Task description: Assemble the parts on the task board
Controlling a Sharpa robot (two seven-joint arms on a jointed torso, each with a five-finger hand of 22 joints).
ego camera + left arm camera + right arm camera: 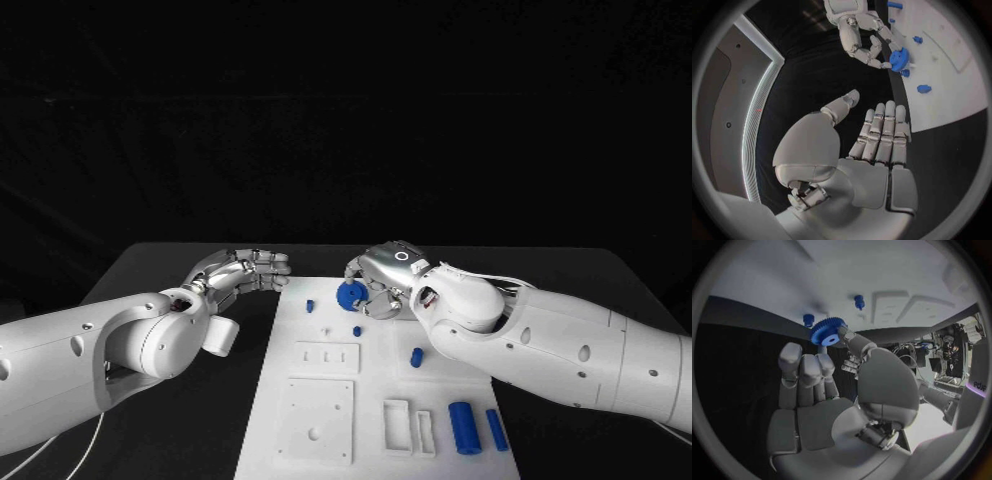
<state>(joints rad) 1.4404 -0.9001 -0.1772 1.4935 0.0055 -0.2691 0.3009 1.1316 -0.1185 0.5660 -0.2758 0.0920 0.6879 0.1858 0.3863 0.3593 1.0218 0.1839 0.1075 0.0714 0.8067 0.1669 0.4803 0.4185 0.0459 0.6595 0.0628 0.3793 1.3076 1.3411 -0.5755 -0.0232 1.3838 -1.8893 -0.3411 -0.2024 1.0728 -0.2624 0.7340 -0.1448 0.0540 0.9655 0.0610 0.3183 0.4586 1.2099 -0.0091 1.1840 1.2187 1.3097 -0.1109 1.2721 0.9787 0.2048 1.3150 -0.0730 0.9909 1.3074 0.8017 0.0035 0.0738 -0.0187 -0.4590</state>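
— On the black table point(173, 262), seen from the head camera, what lies where?

— The white task board point(378, 385) runs down the middle. The right hand point(387, 277) sits over its far end and pinches a blue gear point(351, 295) between thumb and a finger. The gear is partly covered by those fingers, but it is held up clear of the board. A small blue peg point(310, 303) stands just beside it, another point(358, 331) nearer, and a short blue piece point(417, 356) beyond that. A thick blue cylinder point(463, 427) and a thin blue rod point(496, 429) lie at the near end, clear of the right arm.

— And the left hand point(242, 271)?

— It is off the board's left edge, over the table, holding nothing. Its fingers are in plain view here.

— Does the left wrist camera help?

— Yes. The left hand point(870, 142) lies flat, fingers straight and side by side, thumb apart, empty. Across from it the right hand point(864, 37) has the gear point(899, 58) at the board's point(954, 95) edge; the pegs nearby are too small to tell apart.

— The right wrist camera?

— The right hand point(826, 390) has the gear point(826, 332) nipped at the thumb tip, the other fingers upright beside it. The gear's lower rim is hidden by a finger. Two pegs point(808, 319) point(859, 301) stand on the board point(898, 270) behind it.
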